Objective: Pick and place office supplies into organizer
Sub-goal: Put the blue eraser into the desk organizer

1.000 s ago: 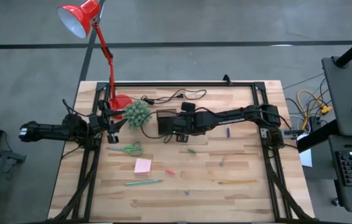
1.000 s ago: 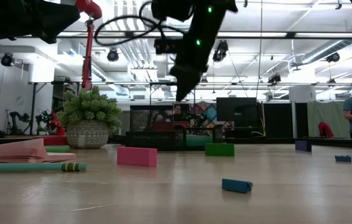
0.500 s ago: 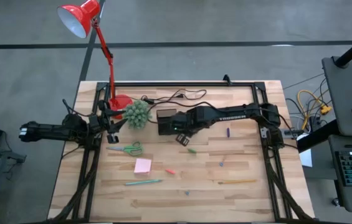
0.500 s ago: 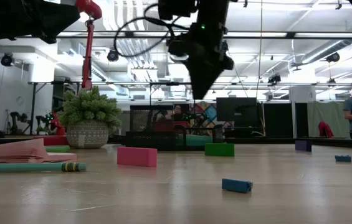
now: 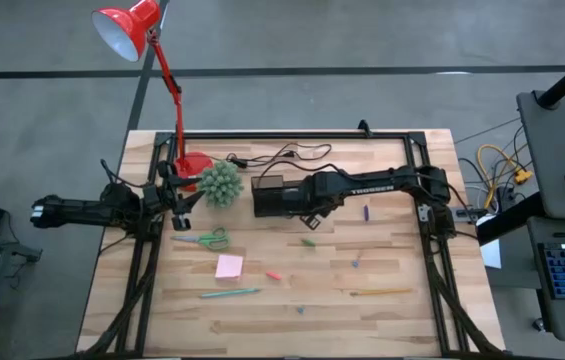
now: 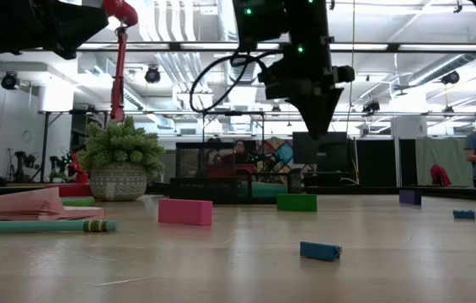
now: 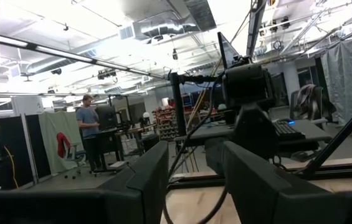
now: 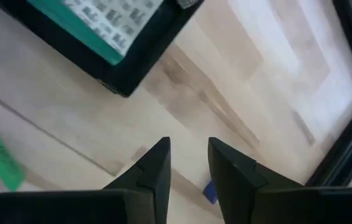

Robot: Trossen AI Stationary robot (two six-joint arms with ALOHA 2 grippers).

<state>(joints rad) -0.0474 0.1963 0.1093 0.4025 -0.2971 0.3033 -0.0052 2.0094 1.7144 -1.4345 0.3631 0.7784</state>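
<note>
The right gripper (image 5: pixel 307 219) is seen shifted since 1 second ago: it then hung over the small black compartmented organizer tray (image 5: pixel 268 196), and it is now drawn off toward the open table beside that tray, raised clear of the wood. Its jaws stand parted by a narrow gap with nothing between them. A white-green patterned block (image 8: pixel 98 23) is seen lying inside the organizer, so 1 placement is judged complete and a fresh pick is judged to be beginning. A small purple-blue eraser-like bit (image 8: pixel 0 163) lies near the gripper and is the likeliest next target. Well apart, toward the table's front, are noted a pink square sticky-note pad (image 5: pixel 229 265), green-handled scissors (image 5: pixel 204 240), a slim green pen (image 5: pixel 229 294), a thin yellowish stick (image 5: pixel 381 293) and a small bluish bit (image 6: pixel 320 251). The left gripper (image 5: pixel 178 205) waits by the table's left edge, jaws parted and empty. A spiky green ball plant (image 5: pixel 220 183), a red desk lamp (image 5: pixel 125 28) and a black cable (image 5: pixel 287 153) crowd the organizer's left and rear sides.
</note>
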